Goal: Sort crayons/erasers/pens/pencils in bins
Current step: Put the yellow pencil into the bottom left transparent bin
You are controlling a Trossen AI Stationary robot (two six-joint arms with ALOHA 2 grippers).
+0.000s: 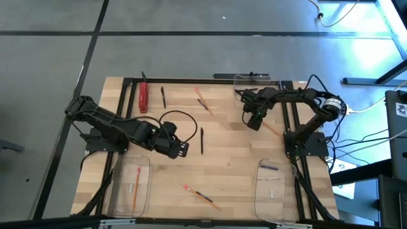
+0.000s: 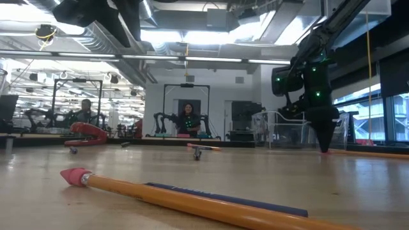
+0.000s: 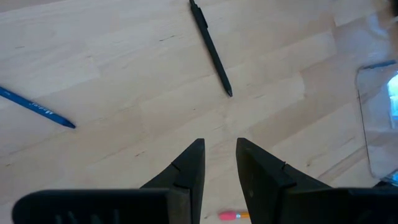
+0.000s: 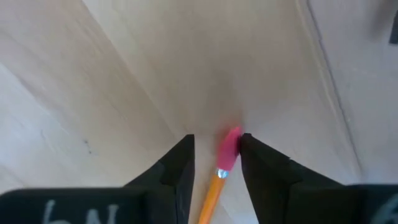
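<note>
1. High view. Wooden table. The left gripper sits at about 9 o'clock of the table centre, with a black pen just beside it at its 2 o'clock. The right gripper is at 1 o'clock of centre, tip down over one end of a pencil. Three clear bins: one at 7 o'clock holding a pencil, one at 5 o'clock holding a dark crayon and pale pieces, one at 1 o'clock on the far edge. Loose: a pencil and a blue pen at 6 o'clock, a pencil and a dark pen at 12 o'clock, a pen at 11 o'clock, a red object beside it.

2. Low view. A pencil with a pink eraser lies nearest the camera; the right gripper stands tip-down on the table at 3 o'clock. People sit in the room behind.

3. Left wrist view. Fingers stand apart, gripping nothing, above bare wood.

4. Right wrist view. Fingers stand apart on either side of the pencil's pink eraser; whether they touch it cannot be told.
</note>
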